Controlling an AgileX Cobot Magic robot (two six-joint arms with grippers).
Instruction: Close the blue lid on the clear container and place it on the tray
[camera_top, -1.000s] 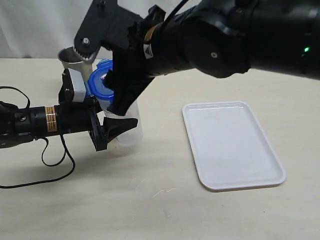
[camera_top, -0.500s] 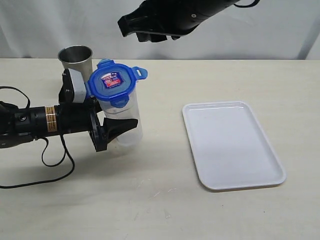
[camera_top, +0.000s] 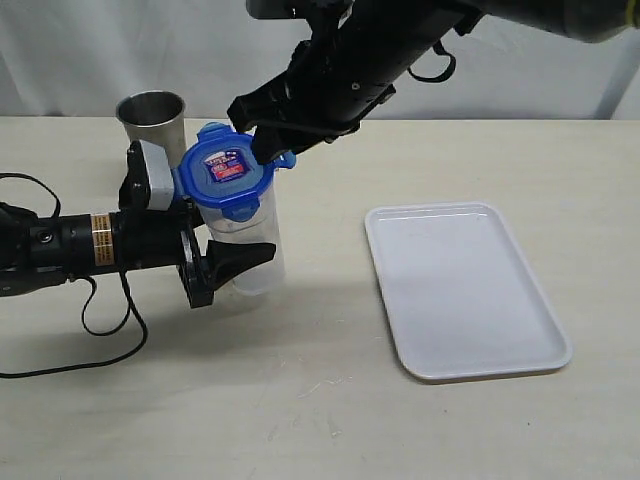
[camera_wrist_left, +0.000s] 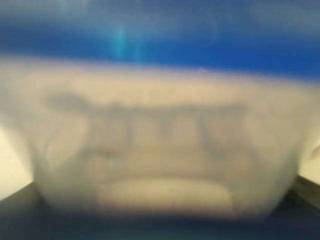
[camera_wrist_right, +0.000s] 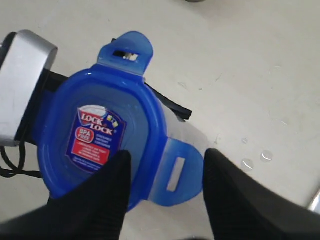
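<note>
The bright blue rounded-square plastic lid (camera_top: 225, 168) sits on top of the tall translucent plastic container (camera_top: 255, 230), sticker face up. In the right wrist view I see two of its snap flaps flared outward, not latched down. The container stands slightly tilted on the worktop (camera_top: 300, 400), just in front of a grey metal cup (camera_top: 152, 115). The left gripper (camera_top: 240, 258) reaches in from the side, its jaws grasping the container body. The left wrist view is filled by the blurred container wall. The right gripper (camera_wrist_right: 167, 152) hovers over the lid, jaws released, one flap between the fingertips. The flat white rectangular plastic tray (camera_top: 470, 290) lies well apart from the container.
</note>
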